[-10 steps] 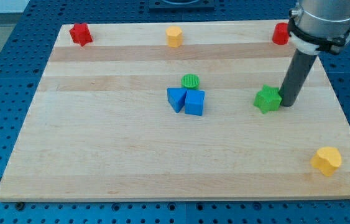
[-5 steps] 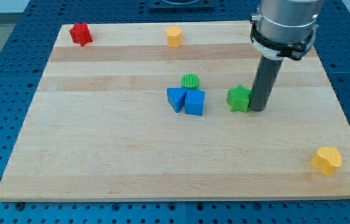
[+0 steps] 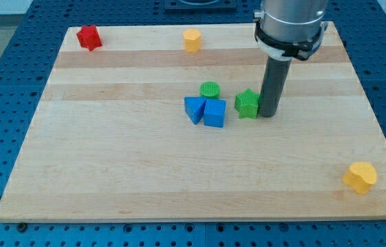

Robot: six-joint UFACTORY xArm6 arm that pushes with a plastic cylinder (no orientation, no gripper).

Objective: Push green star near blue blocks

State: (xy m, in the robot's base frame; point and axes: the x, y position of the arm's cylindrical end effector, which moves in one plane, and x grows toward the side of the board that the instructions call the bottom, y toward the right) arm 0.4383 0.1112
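Green star (image 3: 247,104) mid-board, just right of two blue blocks (image 3: 206,111) — small gap left. Rod tip (image 3: 267,114) pressed against star's right side, placed to shove it leftward — no jaws, nothing gripped. Green cylinder (image 3: 210,89) above blues.

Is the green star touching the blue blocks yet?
Apart. The camera view shows a strip of bare wood between the green star and the nearer blue block. My tip sits against the star's right side.
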